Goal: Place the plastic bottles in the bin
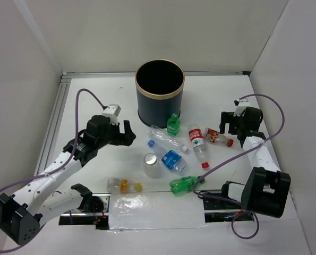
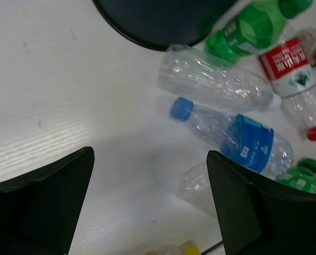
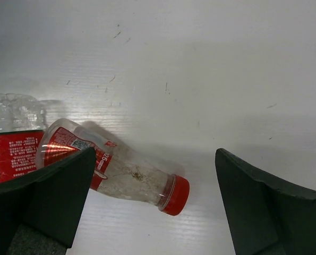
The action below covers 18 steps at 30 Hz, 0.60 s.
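The dark bin with a gold rim stands at the back centre. Several plastic bottles lie in front of it: a green one, a clear crumpled one, a blue-label one, a red-white label one, a small red-capped one, another green one and a yellow-capped one. My left gripper is open and empty, left of the pile; its wrist view shows the blue-label bottle ahead. My right gripper is open just above the red-capped bottle.
A clear upright container with a silvery top stands among the bottles. A clear plastic sheet lies at the near edge between the arm bases. White walls enclose the table on the left, back and right.
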Available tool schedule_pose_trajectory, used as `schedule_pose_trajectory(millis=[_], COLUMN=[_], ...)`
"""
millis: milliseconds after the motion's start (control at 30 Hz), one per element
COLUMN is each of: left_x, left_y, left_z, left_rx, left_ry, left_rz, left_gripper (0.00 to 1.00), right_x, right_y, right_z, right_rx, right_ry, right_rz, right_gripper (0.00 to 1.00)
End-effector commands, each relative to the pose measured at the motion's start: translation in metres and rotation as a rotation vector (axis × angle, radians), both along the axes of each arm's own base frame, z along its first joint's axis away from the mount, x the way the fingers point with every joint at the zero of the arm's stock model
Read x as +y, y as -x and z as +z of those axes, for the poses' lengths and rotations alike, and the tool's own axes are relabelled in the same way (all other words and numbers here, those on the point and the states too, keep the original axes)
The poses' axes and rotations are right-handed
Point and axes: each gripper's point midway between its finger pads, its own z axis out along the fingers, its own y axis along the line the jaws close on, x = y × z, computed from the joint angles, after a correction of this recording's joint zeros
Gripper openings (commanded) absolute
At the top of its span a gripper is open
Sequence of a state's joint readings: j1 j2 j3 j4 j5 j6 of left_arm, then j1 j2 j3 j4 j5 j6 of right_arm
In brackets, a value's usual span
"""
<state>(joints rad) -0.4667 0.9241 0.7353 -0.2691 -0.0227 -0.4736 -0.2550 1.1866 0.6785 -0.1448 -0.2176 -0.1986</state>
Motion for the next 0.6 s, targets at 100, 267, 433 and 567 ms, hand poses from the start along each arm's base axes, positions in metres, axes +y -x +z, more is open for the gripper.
schedule_pose_trajectory(millis=[100, 267, 433, 567], left_x=[-0.045, -0.069, -0.084, -0.078], left_y=[0.028, 0.048, 0.066, 0.073], left_z=[0.015, 0.021, 0.027, 0.028], left_rx=[0.001, -0.002, 0.035, 0.077], left_ry=[-0.082, -0.159, -0.226, -0.348], left_rz=[-0.255, -0.4, -0.504, -0.532], left_gripper=[1.0, 0.89, 0.68, 0.75], right_x=[0.003, 0.012, 0.028, 0.035], right_y=[0.002, 0.009, 0.014, 0.017], right_z=[0.015, 0.01, 0.021, 0.018], right_rx=[-0.026, -0.007, -0.056, -0.058], right_ry=[-0.019, 0.017, 0.027, 0.008], right_rz=[0.016, 0.166, 0.28, 0.316], right_gripper=[1.0, 1.0, 0.98, 0.77])
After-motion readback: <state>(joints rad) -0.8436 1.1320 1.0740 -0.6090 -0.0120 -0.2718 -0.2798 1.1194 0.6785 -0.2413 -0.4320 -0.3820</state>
